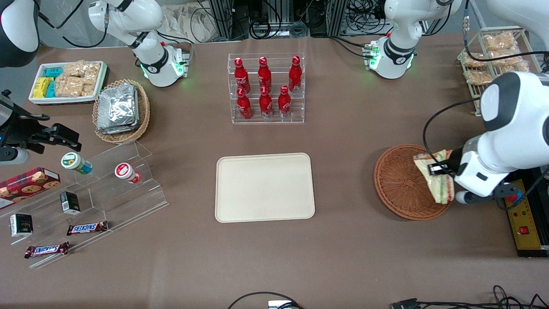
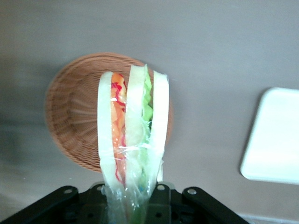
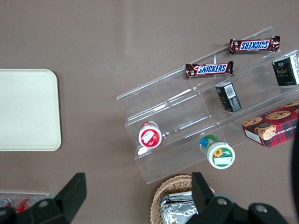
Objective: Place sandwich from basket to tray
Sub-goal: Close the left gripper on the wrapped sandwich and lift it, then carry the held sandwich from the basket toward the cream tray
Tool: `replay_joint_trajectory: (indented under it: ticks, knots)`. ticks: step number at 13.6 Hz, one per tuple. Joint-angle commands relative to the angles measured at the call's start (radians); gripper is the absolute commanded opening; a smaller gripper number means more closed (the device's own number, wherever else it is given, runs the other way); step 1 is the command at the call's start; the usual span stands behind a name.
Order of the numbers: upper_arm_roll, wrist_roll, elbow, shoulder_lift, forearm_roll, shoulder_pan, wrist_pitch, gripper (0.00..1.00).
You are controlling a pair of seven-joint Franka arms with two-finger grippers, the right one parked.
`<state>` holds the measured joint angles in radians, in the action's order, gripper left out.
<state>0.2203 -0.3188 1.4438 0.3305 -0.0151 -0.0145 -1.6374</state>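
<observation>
My left gripper (image 1: 438, 168) is shut on the sandwich (image 1: 439, 182), a wedge of pale bread with green and orange-red filling in clear wrap. It holds the sandwich above the reddish-brown wicker basket (image 1: 401, 182), over the rim nearest the working arm's end. In the left wrist view the sandwich (image 2: 133, 130) stands out from the gripper (image 2: 132, 198), with the empty basket (image 2: 74, 116) beneath it. The cream-beige tray (image 1: 264, 187) lies empty at mid-table, toward the parked arm from the basket; its corner shows in the left wrist view (image 2: 275, 135).
A clear rack of red bottles (image 1: 266, 88) stands farther from the front camera than the tray. A wire rack of bagged snacks (image 1: 493, 60) and a yellow control box (image 1: 525, 223) sit at the working arm's end. A clear stepped shelf (image 1: 98, 201) with snacks lies toward the parked arm's end.
</observation>
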Motion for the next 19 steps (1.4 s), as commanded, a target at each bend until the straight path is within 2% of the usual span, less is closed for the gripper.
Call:
replay_joint_trajectory:
  ticks: [1, 4, 9, 14, 19]
  knots:
    - [-0.002, -0.014, -0.131, 0.11, 0.001, 0.105, 0.039, 0.0]
    - [-0.004, -0.083, -0.195, 0.185, 0.007, 0.229, 0.037, 0.0]
    - [-0.002, -0.167, -0.293, 0.329, 0.01, 0.37, -0.005, 0.0]
    - [-0.004, -0.169, -0.293, 0.36, 0.01, 0.383, -0.022, 0.0]
    - [-0.009, -0.157, -0.293, 0.318, 0.01, 0.286, 0.06, 0.0]
